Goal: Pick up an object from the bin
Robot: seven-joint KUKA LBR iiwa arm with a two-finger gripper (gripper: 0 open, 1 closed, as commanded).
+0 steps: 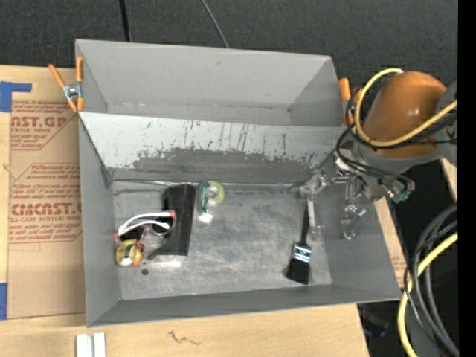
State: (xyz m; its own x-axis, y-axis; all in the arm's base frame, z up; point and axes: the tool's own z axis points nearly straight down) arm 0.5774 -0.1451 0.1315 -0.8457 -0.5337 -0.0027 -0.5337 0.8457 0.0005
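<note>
My gripper (pixel 331 233) hangs at the right side of the grey metal bin (pixel 223 80), fingers spread apart with nothing between them. One thin metal finger (pixel 312 218) stands over the flat floor close to the foot of the right wall. The other is over that wall's sloping sheet. On this side I have little room, with the slope right beside me and the near wall not far off.

The thing closest to me is a small black brush (pixel 300 265) with a pale shiny band across its middle. It lies on the floor at the near right, just nearer than my floor-side finger and apart from it.

To the left the floor is open. It is bare, scuffed metal, streaked darker along the far wall. The other things lie well apart from me on the left. There is a black, box-shaped block (pixel 179 218), matte and lying flat. A looped white cord (pixel 145 222) lies against its left side. A small yellow and red piece (pixel 129 254) sits at the near left, and a small pale green and white roll (pixel 210 196) is just right of the block's far end.
</note>
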